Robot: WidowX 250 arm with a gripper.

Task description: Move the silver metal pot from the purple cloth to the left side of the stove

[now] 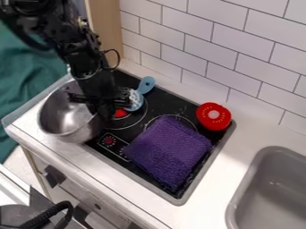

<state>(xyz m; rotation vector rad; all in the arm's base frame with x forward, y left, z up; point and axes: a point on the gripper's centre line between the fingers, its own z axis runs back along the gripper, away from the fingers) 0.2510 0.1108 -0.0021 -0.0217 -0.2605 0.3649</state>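
The black gripper hangs down at the right rim of a metal bowl, over the left part of the stove. Whether it touches the rim cannot be told. The bowl sits tilted at the stove's left edge, partly hidden by the gripper. Just right of the gripper lies a light blue utensil with a patterned head, which the gripper partly covers. A folded purple cloth covers the front right of the black stove top. Behind it, at the stove's right corner, stands a red round object with a pale centre.
A grey sink is set into the white counter at the lower right. White tiles rise behind the stove, with a wooden panel at the upper left. A dark control dial panel is at the stove's front left.
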